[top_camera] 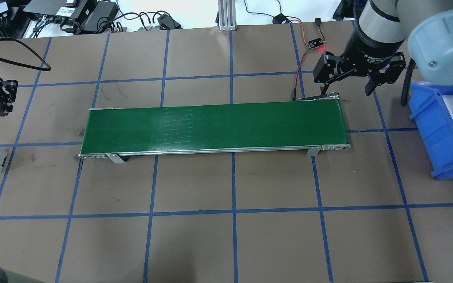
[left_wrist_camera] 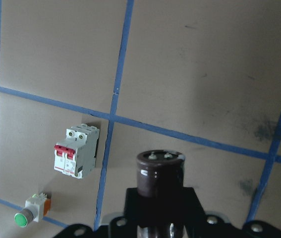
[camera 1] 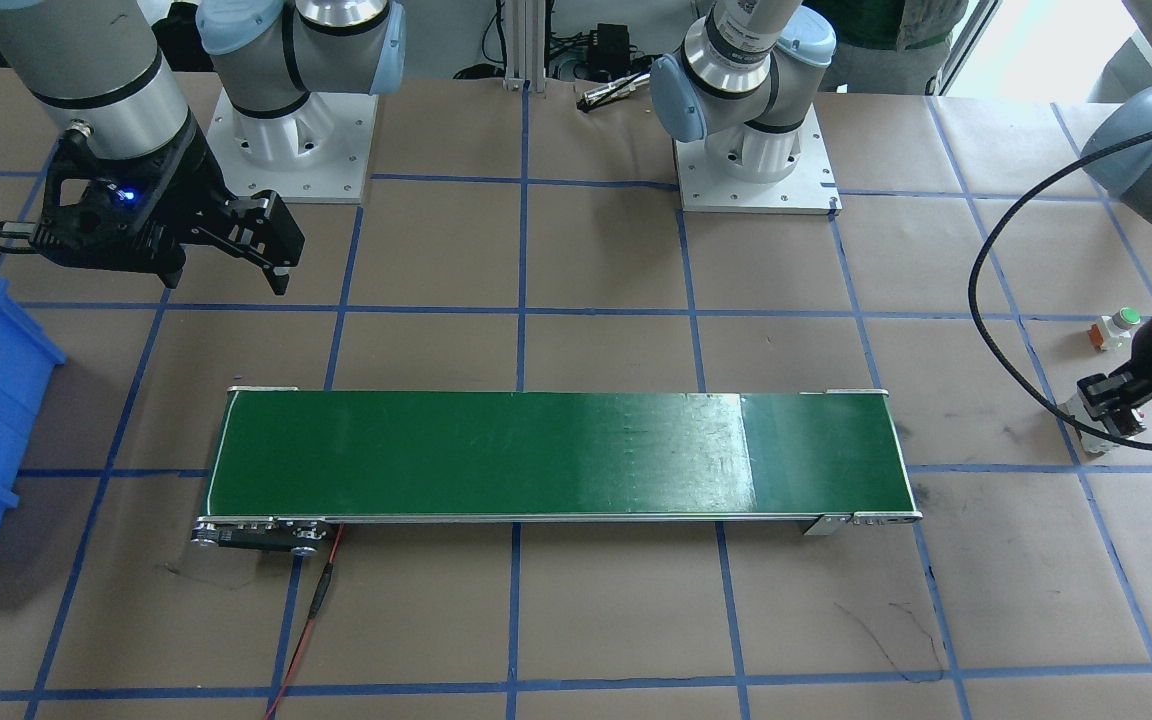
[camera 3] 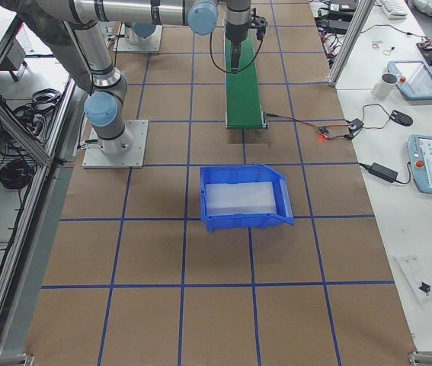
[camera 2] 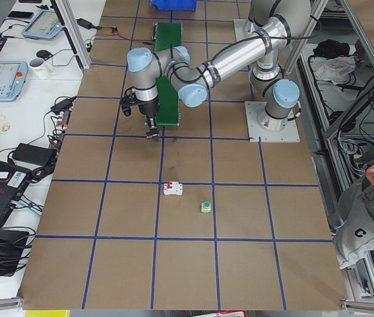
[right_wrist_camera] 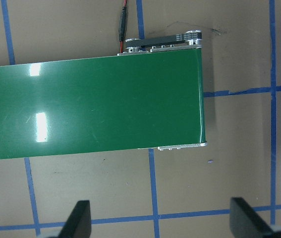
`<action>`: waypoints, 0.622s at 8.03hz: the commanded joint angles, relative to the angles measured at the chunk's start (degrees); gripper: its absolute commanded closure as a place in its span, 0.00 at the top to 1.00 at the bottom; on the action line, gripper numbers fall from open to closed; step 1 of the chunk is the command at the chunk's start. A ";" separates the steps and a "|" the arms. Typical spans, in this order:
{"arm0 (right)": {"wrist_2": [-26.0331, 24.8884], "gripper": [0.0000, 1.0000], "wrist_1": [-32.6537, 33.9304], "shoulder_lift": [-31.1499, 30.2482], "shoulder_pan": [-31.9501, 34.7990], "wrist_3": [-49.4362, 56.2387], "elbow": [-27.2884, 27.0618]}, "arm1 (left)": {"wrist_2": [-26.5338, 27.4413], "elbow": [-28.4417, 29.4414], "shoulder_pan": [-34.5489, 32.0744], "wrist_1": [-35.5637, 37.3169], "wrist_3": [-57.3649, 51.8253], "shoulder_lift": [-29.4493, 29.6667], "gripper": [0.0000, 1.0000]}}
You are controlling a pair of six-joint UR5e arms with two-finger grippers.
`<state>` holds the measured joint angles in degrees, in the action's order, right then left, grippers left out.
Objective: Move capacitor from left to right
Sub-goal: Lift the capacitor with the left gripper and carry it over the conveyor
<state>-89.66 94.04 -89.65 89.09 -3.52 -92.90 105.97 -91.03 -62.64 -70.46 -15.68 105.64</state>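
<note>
Left jaws clamp capacitor aloft — breaker well apart; right jaws spread.

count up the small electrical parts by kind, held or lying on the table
capacitor: 1
circuit breaker: 1
push button: 1
total: 3
</note>
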 commanded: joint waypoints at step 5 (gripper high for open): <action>0.01 1.00 0.00 0.00 0.03 0.00 0.00 | 1.52 0.42 -7.31 -15.50 1.77 -5.19 0.15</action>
<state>-89.68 94.04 -89.62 89.12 -3.52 -92.90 107.74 -90.68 -67.02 -85.58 -16.53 100.31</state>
